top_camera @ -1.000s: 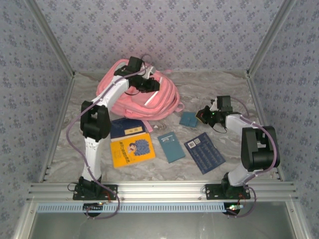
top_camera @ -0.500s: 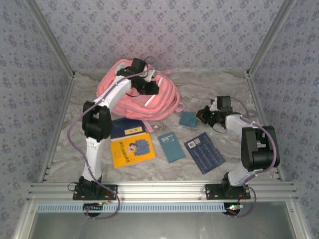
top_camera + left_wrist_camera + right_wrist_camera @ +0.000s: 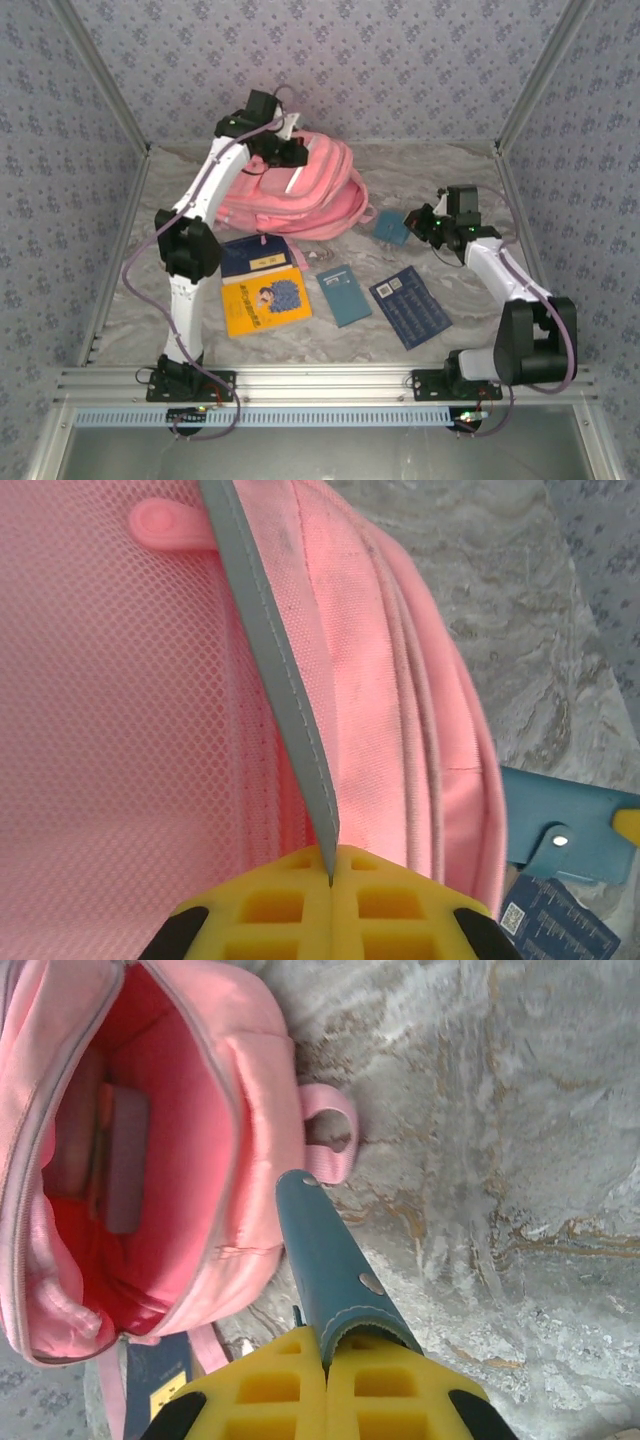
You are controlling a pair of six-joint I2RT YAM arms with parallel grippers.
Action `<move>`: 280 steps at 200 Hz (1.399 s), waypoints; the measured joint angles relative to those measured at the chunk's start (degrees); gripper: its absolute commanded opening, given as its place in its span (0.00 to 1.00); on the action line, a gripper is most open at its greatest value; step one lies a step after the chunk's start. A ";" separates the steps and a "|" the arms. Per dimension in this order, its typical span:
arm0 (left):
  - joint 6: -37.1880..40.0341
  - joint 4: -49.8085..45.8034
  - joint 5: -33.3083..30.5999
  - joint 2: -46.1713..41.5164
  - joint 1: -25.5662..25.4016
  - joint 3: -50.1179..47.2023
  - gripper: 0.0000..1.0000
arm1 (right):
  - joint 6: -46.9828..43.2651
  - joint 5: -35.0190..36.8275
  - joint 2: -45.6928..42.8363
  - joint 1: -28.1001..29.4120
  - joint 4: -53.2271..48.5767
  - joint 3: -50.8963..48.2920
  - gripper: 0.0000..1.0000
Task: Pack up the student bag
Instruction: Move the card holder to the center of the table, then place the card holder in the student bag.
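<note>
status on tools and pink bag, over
Left tool shut on student bag, grey stripe. Right tool shut on teal case, beside bag's open mouth. Pink loop at case tip.

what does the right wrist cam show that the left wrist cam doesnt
Right wrist: the bag with its mouth open and lining bare, its carry loop, and the right pincer shut on the teal case.
Left wrist: the bag's mesh side, and the left pincer pinching its grey stripe.
Both: the pink bag, the teal case, the marble table.
</note>
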 measured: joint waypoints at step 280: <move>-12.81 20.20 30.10 -13.64 10.47 -17.05 0.00 | 31.43 -4.74 36.48 18.03 25.75 34.27 0.00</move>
